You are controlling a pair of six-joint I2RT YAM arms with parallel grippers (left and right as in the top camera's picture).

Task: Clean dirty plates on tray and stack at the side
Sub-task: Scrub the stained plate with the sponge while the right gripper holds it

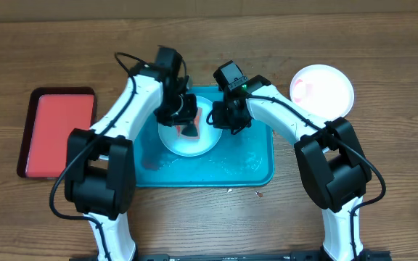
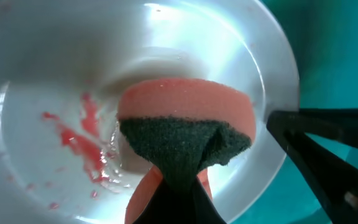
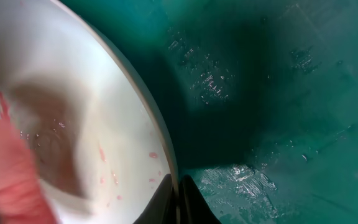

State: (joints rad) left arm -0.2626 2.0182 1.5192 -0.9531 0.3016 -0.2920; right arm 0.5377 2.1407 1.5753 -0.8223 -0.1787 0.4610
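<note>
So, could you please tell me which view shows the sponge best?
The left wrist view: the sponge fills the centre, pink foam and dark scouring side both clear, pinched by the left tool on the plate. Overhead shows only a sliver beneath that tool; the right wrist shows a blurred pink edge.

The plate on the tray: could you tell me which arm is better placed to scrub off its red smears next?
Left. The left gripper holds the sponge inside the plate, beside the smears; the right gripper pinches the plate's rim and is probably better steadying it.
</note>
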